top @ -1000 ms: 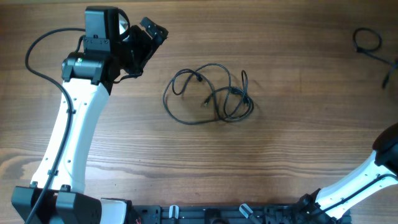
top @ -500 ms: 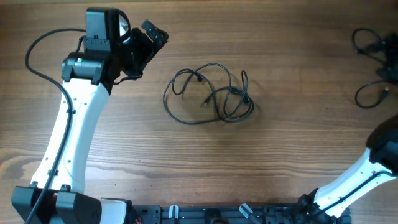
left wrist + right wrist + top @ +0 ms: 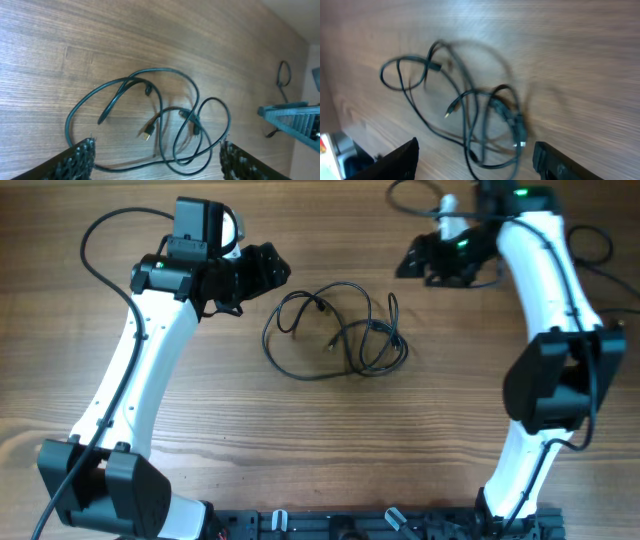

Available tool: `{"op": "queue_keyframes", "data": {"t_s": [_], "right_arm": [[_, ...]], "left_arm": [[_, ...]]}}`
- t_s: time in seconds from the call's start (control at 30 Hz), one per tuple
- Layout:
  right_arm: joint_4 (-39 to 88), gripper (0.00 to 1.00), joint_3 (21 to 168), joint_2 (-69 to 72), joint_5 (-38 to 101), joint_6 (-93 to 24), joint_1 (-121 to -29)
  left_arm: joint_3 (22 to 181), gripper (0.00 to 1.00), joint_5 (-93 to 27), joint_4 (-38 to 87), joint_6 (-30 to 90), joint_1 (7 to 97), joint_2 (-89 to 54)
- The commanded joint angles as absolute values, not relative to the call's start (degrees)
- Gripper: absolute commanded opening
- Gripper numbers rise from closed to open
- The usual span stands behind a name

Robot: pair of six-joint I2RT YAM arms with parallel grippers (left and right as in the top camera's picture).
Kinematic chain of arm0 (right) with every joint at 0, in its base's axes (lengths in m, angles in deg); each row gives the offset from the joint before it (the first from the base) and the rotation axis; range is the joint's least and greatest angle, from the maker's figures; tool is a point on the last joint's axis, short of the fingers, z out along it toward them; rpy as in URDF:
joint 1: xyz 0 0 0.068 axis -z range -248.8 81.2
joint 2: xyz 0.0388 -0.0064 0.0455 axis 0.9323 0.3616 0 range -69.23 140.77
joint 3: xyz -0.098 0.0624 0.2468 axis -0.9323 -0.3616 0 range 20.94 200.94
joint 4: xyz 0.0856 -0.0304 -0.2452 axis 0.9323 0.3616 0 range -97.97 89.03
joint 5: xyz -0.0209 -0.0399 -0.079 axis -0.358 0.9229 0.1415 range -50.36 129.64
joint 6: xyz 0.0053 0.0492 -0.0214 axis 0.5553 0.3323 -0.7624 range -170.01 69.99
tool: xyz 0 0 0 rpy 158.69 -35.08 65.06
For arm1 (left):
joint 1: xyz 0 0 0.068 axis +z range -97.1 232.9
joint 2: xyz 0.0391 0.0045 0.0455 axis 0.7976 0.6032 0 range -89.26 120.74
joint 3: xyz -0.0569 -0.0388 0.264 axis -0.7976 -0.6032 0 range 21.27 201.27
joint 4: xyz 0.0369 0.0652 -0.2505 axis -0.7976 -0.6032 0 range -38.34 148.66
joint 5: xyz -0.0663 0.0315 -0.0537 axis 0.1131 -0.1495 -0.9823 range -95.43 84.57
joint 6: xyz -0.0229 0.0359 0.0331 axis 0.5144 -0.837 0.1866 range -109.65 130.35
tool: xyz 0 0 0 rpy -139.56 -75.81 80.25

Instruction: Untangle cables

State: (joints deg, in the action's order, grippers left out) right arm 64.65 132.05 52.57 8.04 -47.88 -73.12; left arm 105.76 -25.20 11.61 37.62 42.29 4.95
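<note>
Tabletop (image 3: 300, 440): brown wood with the grain running side to side; it carries everything named here.
Left arm (image 3: 125, 390): white links with black joints. In the overhead view it rises from the near-left edge and bends rightward at its top, toward the middle.
Left fingers (image 3: 270, 268): released. In the left wrist view the two ribbed black tips sit in the bottom corners, spread wide, with only wood and cord showing between them. They are near the upper-left side of the tangle and do not touch it.
Cables (image 3: 372, 327): thin black cords lying flat at the middle of the tabletop, between the two sets of fingers. One big open loop takes up the left side. Smaller loops cross and overlap on the right side, where the strands are densest.
Small plug (image 3: 146, 135): a gold-tipped connector on a free cord end, lying inside the big loop near the middle of the tangle.
Dark plug end (image 3: 148, 91): a black connector tip on another strand, on the far side of the gold-tipped one.
Right fingers (image 3: 412, 260): released. The right wrist view is blurred, but it shows two black tips in the bottom corners, wide apart, with the tangle seen between them on the wood. They are near the upper-right side of the tangle, clear of it.
Right arm (image 3: 560, 290): white links rising from the near-right edge to the far edge, with its wrist turned leftward.
Separate loop (image 3: 284, 75): a single thin black cord loop well apart from the tangle, toward the far right. In the overhead view it is mostly in plain view to the right of the right arm.
</note>
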Motion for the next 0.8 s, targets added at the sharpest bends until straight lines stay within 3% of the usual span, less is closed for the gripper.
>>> {"op": "queue_keyframes", "data": {"t_s": [0.0,0.1,0.13,0.17,0.23,0.4,0.5,0.77], "right_arm": [[63.47,0.65,127.98,52.11,15.01,-42.37,-77.95],[61.87,0.56,124.33,52.13,23.67,-35.96,-80.59],[61.08,0.44,122.65,52.13,25.44,-34.83,-81.38],[60.62,0.17,121.95,52.13,25.24,-34.81,-81.64],[59.95,0.05,121.73,52.11,23.56,-35.16,-82.89],[58.75,0.04,123.81,50.36,11.34,-42.54,-85.7],[57.28,0.04,125.34,41.69,2.01,-46.81,-86.36],[51.9,0.04,125.34,25.64,-3.32,-43.2,-86.36]], "left_arm": [[105.48,0.79,-25.53,10.69,36.5,42.14,6.46],[105.48,0.78,-25.53,10.39,36.5,42.14,6.55],[105.48,0.76,-25.53,10.36,36.5,42.14,6.55],[105.48,0.75,-25.53,10.36,36.53,42.14,6.55],[105.48,0.74,-25.5,10.41,36.53,42.14,6.55],[105.48,0.71,-25.53,10.39,36.5,42.14,6.55],[105.48,0.69,-25.53,10.34,36.5,42.14,6.55],[105.48,0.7,-28.19,10.36,36.44,42.14,6.55]]}}
